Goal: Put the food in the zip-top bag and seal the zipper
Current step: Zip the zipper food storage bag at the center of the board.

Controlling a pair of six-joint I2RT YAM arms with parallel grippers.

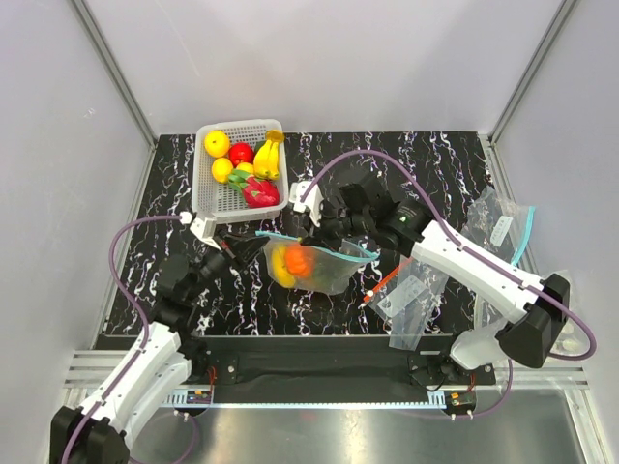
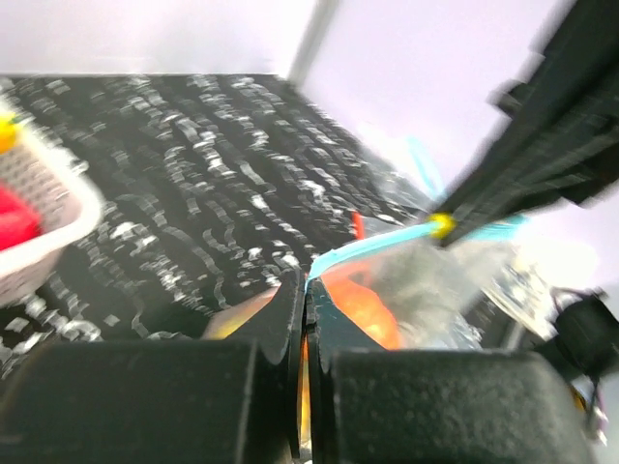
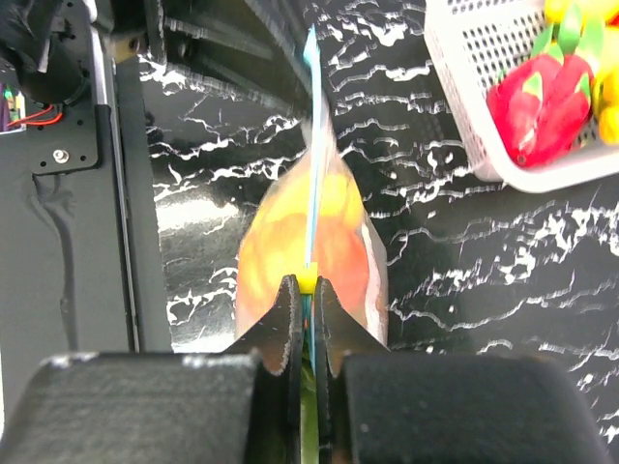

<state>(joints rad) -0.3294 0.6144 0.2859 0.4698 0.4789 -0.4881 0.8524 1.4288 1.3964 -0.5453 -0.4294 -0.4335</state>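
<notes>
**Two pincers pinch the bag's blue-green strip**

**From above:** Two white and black arms meet over a black table (image 1: 435, 164) with thin white streaks like marble. The zip-top bag (image 1: 329, 277) is in the middle of the table, between the two arms. It is clear, thin and crinkly. The food (image 1: 295, 259) inside is one round orange lump and one yellow lump, both shiny. The zipper (image 1: 360, 254) is one thin blue-green strip along the bag's top edge. The left pincer (image 1: 251, 244) is at the strip's left end. The right pincer (image 1: 314, 235) is further along it. Behind them stands one white plastic basket (image 1: 205, 188) full of little holes. It holds six toy fruits: three round yellow, one round red, one yellow banana and one pink-red one with green tips. On the right lie flat spare bags (image 1: 416, 304), clear and floppy. One has a red strip and one has a blue-green strip.

**Left wrist:** This view is blurry. The left pincer's two black fingers (image 2: 280, 324) are pressed together on the end of the zipper. The strip runs on to one small yellow slider (image 2: 442, 225).

**Right wrist:** The right pincer's two black fingers (image 3: 287, 319) are squeezed together on the zipper, right at the slider. The bag bulges beyond them, showing orange and yellow. One corner of the basket shows too.
</notes>
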